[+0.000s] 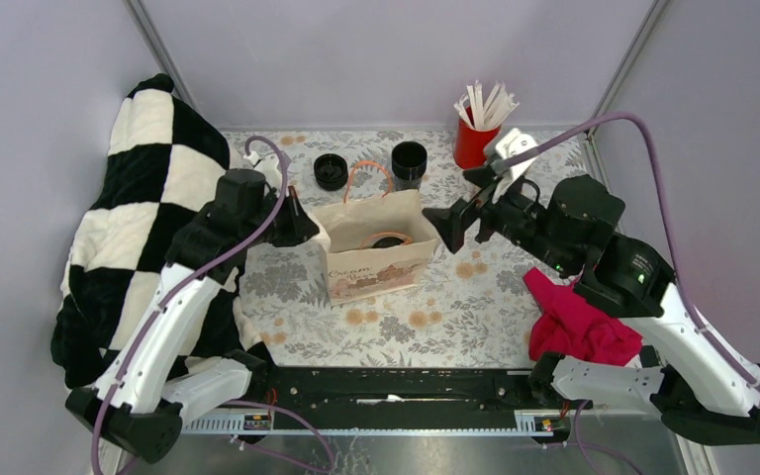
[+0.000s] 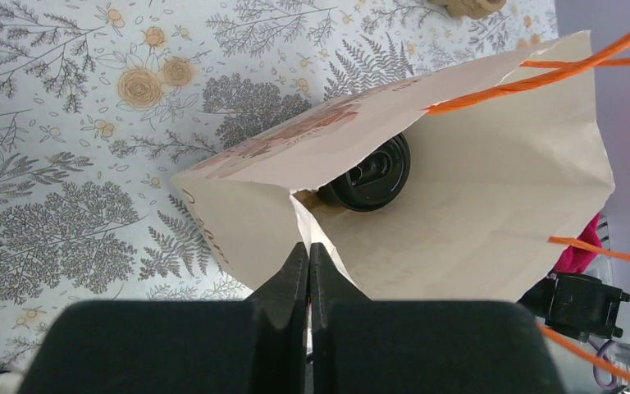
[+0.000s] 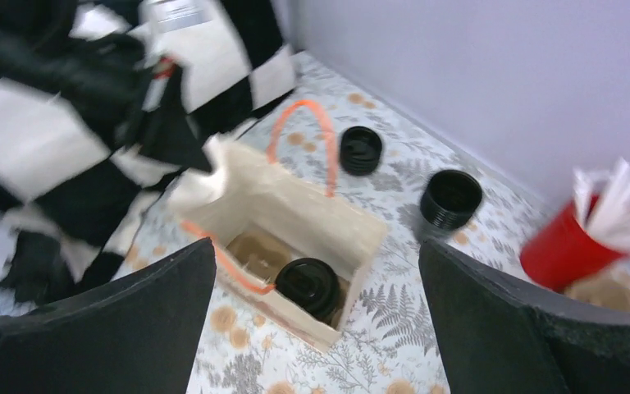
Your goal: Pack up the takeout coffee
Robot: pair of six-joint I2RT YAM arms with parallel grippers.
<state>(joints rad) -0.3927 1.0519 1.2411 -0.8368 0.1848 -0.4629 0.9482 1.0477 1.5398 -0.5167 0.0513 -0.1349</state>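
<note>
The coffee (image 3: 308,283) stands lidded inside the bag (image 1: 376,267), so packing looks nearly done: the left hand (image 2: 308,250) is clenched on the bag's rim, the right hand (image 1: 465,206) hangs released nearby.

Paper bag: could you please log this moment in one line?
coffee cup: lidded, in paper bag | left gripper: shut on its rim | right gripper: open, empty

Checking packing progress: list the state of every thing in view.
Bag, upright, open, rim pinched.
Coffee, lidded, inside bag.
Spare cup, upright, uncovered.
Loose lid, lying flat behind bag.
Red cup, upright, holding sticks.
Left gripper, shut on bag rim.
Right gripper, open, empty.
</note>
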